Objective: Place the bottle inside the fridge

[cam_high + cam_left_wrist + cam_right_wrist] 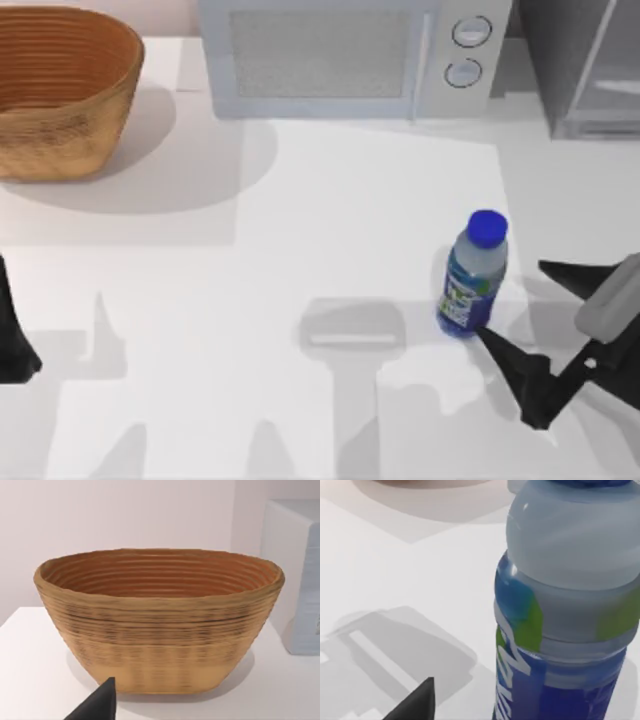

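From above, the bottle (472, 273) stands upright on the counter (300, 260) at about four o'clock, the right gripper (510, 300) beside it, fingers spread wide and holding nothing; the bottle lies at their nine o'clock, just clear of the tips. The fridge (585, 70) waits at one o'clock. The left gripper (15, 350) sits parked at nine o'clock. Its wrist view faces a basket (160, 625). The right wrist view meets the bottle (570, 605) close up, its long axis vertical.
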Tool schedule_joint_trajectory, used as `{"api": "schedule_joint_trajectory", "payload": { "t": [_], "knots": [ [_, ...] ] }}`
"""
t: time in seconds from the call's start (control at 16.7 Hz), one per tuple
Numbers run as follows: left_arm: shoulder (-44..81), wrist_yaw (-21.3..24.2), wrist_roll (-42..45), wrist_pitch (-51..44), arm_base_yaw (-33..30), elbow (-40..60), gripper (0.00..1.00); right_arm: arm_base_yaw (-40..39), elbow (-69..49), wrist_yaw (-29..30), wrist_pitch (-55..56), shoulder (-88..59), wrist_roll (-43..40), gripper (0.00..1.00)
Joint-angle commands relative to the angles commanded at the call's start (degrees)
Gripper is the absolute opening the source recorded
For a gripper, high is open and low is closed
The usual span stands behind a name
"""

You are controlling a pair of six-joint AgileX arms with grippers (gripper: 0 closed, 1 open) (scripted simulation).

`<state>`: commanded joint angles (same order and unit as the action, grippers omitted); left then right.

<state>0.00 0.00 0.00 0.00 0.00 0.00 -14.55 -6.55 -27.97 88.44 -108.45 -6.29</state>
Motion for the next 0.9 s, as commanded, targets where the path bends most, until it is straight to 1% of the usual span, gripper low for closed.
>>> {"api": "schedule_joint_trajectory", "payload": {
  "t": [0.24,0.66,0.9],
  "knots": [
    [0.0,0.0,0.0,0.0,0.0,0.0,1.0,-1.0,-1.8,1.0,-0.6,-1.1,0.3,1.0],
    [0.0,0.0,0.0,0.0,0.0,0.0,1.0,-6.7,-11.8,6.7,-3.2,-7.9,1.7,1.0],
    [0.0,0.0,0.0,0.0,0.0,0.0,1.0,-7.0,-12.2,6.9,-3.3,-8.2,1.7,1.0]
  ]
}}
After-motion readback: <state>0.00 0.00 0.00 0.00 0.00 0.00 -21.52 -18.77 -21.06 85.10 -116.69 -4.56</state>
